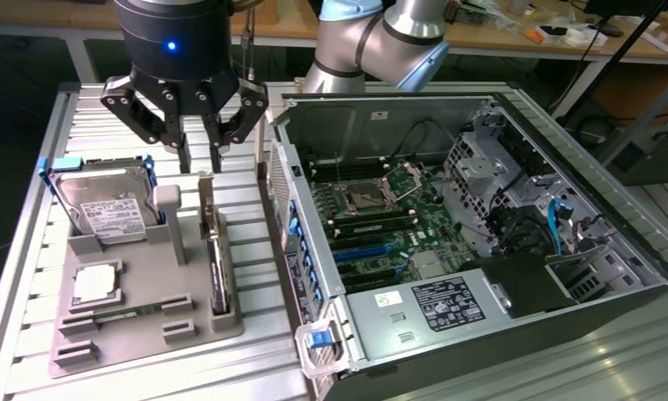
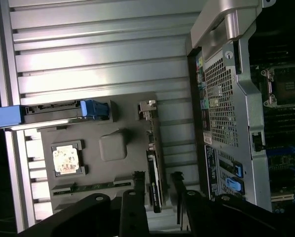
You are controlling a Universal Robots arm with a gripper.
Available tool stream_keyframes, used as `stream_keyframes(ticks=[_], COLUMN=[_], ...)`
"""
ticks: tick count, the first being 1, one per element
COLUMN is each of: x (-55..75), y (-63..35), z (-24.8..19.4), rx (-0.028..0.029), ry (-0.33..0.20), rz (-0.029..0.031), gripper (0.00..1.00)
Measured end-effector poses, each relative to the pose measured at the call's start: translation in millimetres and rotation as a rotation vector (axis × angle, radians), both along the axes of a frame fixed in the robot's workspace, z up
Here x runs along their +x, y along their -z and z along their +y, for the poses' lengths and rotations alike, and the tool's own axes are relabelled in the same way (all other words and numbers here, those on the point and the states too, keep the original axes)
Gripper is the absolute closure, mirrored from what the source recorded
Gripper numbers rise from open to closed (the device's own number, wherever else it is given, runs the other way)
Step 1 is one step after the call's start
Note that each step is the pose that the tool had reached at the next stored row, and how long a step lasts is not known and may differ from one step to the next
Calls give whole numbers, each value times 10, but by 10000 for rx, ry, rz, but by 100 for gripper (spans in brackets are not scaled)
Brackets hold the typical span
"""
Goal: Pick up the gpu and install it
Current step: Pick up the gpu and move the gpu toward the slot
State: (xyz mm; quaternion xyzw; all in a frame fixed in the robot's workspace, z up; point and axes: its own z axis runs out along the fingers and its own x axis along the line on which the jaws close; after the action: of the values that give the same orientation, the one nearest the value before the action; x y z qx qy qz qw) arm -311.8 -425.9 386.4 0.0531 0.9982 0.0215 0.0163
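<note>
Can't read any stickers tbh, not the white label on the hard drive or the one on the power supply in the open PC case. The grey tray on the desk holds the drive, a CPU, a memory stick and the gpu, which stands on edge in its slot. The fingers are spread apart over its body, gripping nothing.

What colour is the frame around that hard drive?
The frame is blue, clearest in the wrist view.
</note>
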Motion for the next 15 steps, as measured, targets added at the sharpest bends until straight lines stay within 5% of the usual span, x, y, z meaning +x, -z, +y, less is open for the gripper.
stream_keyframes(ticks=[2,15], x=[0,0], y=[0,80], z=[0,-1], rx=[0,3], ry=[0,-1], rz=[0,-27], gripper=[58,58])
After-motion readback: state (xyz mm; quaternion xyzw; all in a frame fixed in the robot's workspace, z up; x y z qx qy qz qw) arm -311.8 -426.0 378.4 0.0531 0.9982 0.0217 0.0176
